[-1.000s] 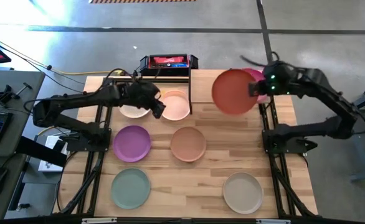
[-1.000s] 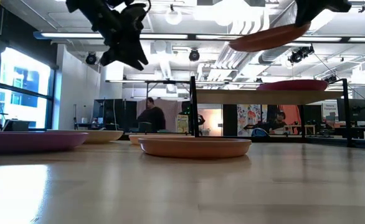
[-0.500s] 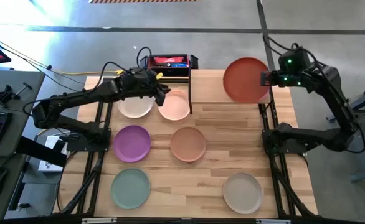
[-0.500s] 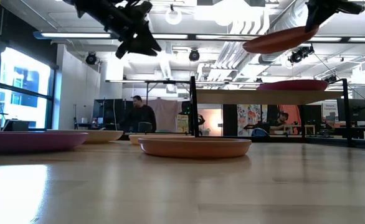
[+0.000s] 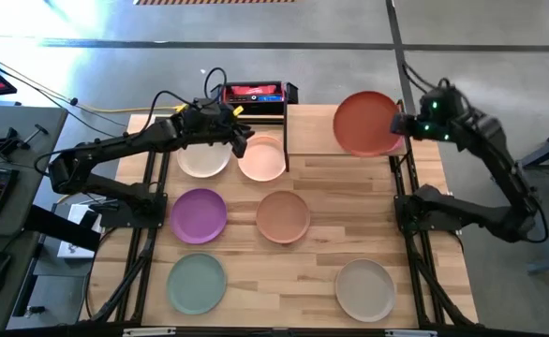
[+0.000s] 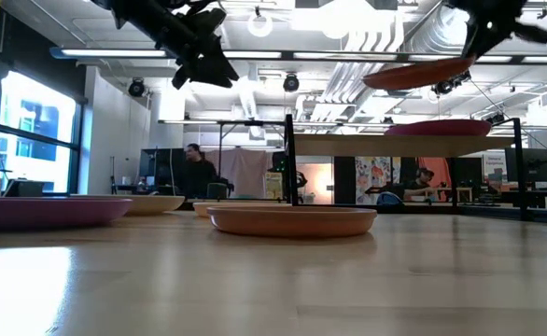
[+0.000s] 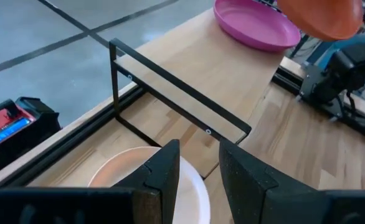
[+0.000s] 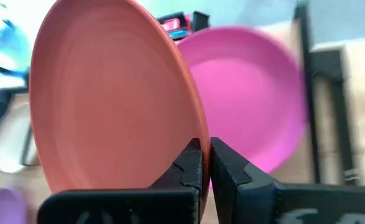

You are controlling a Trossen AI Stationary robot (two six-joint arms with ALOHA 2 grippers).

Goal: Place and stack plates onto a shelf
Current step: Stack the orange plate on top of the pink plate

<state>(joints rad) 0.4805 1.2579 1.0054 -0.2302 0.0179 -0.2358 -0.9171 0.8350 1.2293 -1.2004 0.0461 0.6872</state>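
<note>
from above, the left gripper (image 5: 241,142) hangs over the gap between the cream plate (image 5: 202,157) and the pale pink plate (image 5: 263,158), fingers a little apart and holding nothing; its own wrist camera shows that narrow gap between the fingers (image 7: 164,177) with the pale pink plate right below. in front of those sit the purple plate (image 5: 199,214) and tan plate (image 5: 283,215), and nearest the table's front edge the mint green plate (image 5: 197,283) and beige-grey plate (image 5: 365,289). further right, the right gripper (image 5: 398,124) is pinched tight on the rim of the orange-red plate (image 5: 365,123), held over the shelf (image 5: 312,131). the overhead camera hides nearly all of what lies under it; the table-level view shows the magenta plate (image 6: 438,128) resting on the shelf board with the orange-red one clear above it, not touching. the right wrist view shows the same pair, magenta behind orange-red. a person (image 6: 195,175) stands in the room beyond
</note>
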